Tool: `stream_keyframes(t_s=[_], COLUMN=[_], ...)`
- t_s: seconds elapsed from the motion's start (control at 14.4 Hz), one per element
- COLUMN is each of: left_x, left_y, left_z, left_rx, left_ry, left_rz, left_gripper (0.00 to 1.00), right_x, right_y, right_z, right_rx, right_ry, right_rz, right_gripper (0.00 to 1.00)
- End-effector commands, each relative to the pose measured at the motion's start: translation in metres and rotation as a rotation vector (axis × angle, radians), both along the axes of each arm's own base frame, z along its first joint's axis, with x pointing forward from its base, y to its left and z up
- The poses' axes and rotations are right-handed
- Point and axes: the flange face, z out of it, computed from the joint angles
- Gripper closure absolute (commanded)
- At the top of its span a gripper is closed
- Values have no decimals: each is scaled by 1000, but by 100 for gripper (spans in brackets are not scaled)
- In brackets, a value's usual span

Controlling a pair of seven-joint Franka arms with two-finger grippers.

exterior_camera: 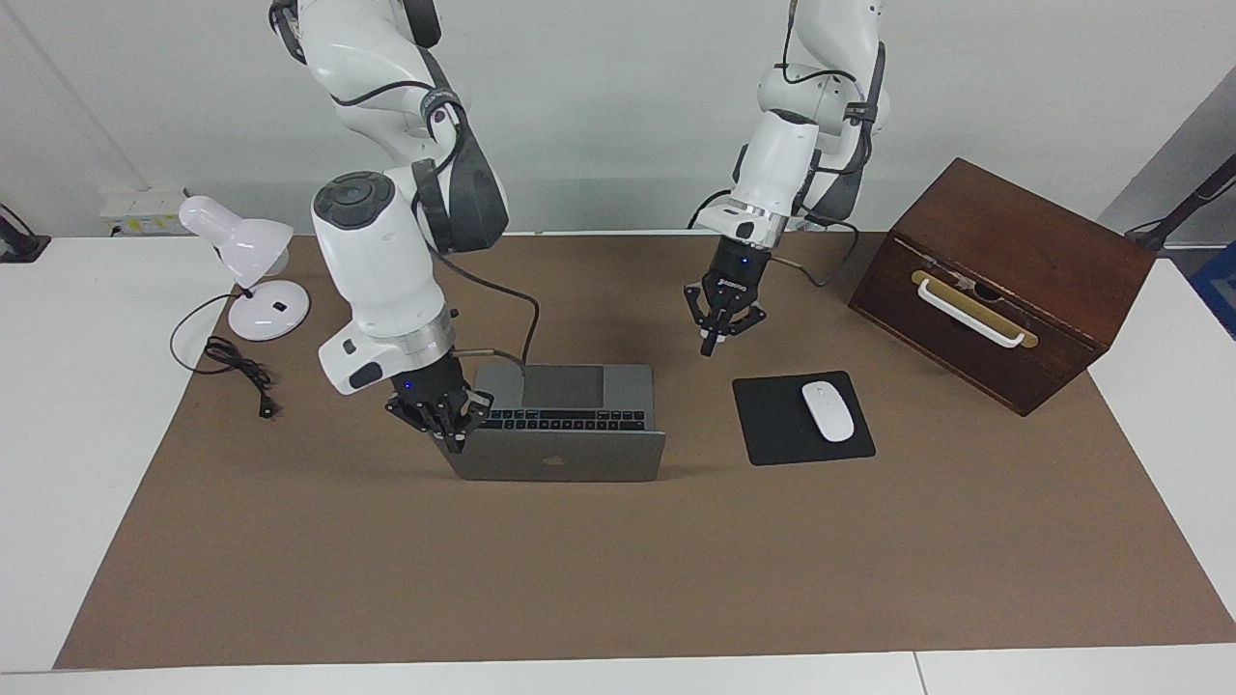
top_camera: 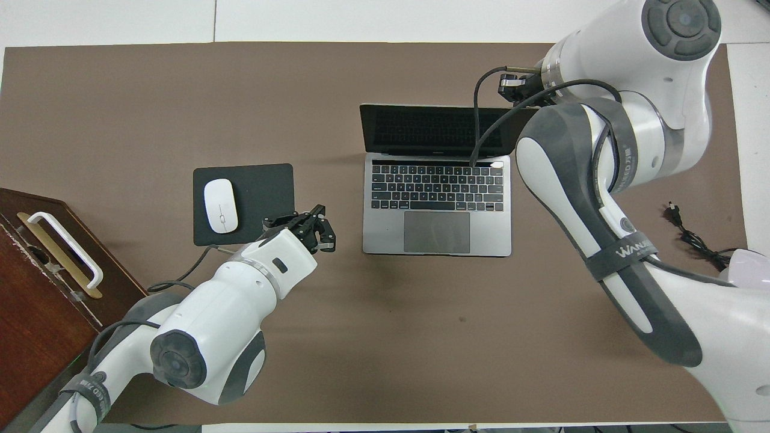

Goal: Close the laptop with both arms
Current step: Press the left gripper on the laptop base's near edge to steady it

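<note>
1. The right gripper (exterior_camera: 452, 431) sits at the top corner of the laptop (exterior_camera: 570, 410) lid, at the right arm's end of the bench (exterior_camera: 618, 560); its fingers look nearly together at the lid's edge, but whether they actually pinch it cannot be told. In the overhead view this gripper (top_camera: 516, 89) is mostly hidden by its own wrist.
2. The laptop (top_camera: 437, 192) stands open in the middle of the bench (top_camera: 120, 108), its lid roughly upright and its keyboard facing the robots.
3. Judged from its thin metal build, it should be stiff, smooth and fairly light; the screen is fragile, so pushing on the lid's top edge near the corners seems safer than pressing on the panel, and the hinge will likely resist a little.
4. The left gripper (exterior_camera: 716, 333) hangs in the air holding nothing, fingers close together, over bare bench beside the laptop's keyboard half, with the mouse pad (exterior_camera: 784, 425) and white mouse (exterior_camera: 828, 411) just beside it.
5. In the overhead view the left gripper (top_camera: 313, 231) lies between mouse pad (top_camera: 264, 192) and laptop, touching neither.
</note>
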Motion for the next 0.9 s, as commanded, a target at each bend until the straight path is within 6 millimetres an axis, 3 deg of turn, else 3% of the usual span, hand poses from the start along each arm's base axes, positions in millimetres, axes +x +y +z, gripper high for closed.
stream_keyframes(t_s=[0.0,0.21,0.83], left_x=[0,3,4], left_y=[-13,-24,-51], left_z=[-14,-19,-66], left_rx=[-17,-10,31], left_ry=[-33,-38,-59], left_rz=[-18,-42,-123], left_gripper=[100,100,100], right_x=[-8,-9,-20], right_y=[0,0,3], right_z=[2,2,1], right_rx=[10,12,-7], right_ry=[4,9,86], right_rz=[-18,-19,4], right_gripper=[100,100,100])
